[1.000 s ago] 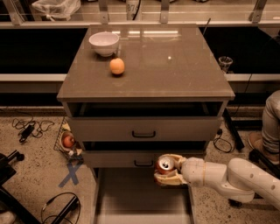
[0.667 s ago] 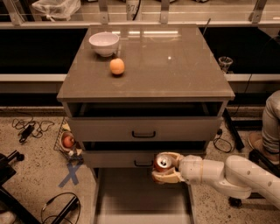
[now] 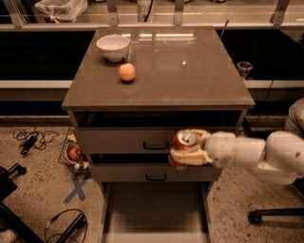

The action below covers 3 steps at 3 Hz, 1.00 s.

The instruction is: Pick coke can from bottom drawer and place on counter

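gripper (image 3: 183, 150) at the drawer fronts (image 3: 128, 141) hides half the coke can (image 3: 184, 139); bottom drawer (image 3: 152, 211) cut off below.

I can read no brand on the coke can (image 3: 183, 140): only its red side and silver top face me. The gripper (image 3: 179, 154) is clamped around it below the counter's (image 3: 190, 71) front edge, right of middle. A pale container (image 3: 143, 8) past the far edge bears dark characters, maybe "87". A blue tape X (image 3: 76, 190) marks the floor off the front left corner.
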Motion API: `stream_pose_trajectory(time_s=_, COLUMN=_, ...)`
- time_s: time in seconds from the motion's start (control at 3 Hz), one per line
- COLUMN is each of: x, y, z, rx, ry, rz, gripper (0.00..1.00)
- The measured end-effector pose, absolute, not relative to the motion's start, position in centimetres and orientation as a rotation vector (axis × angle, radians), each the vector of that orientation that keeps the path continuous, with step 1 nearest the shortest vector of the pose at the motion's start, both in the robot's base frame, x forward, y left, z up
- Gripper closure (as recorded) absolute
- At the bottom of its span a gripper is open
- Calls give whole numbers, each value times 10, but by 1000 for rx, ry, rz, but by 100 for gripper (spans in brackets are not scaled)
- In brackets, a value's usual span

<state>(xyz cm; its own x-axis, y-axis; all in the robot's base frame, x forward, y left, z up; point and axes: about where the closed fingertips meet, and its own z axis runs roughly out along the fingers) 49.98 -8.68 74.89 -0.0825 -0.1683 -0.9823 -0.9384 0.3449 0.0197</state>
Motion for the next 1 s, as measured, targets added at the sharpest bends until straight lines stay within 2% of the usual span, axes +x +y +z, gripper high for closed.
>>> stream_pose_trajectory(time_s=0.67, x=538, y=-85, z=905, rx=-1082, ry=1546, rz=797, gripper=100)
stream_pose_trajectory(time_s=1.0, x=578, y=-75, z=939, rx=-1140, ry=1530, rz=711, gripper=100)
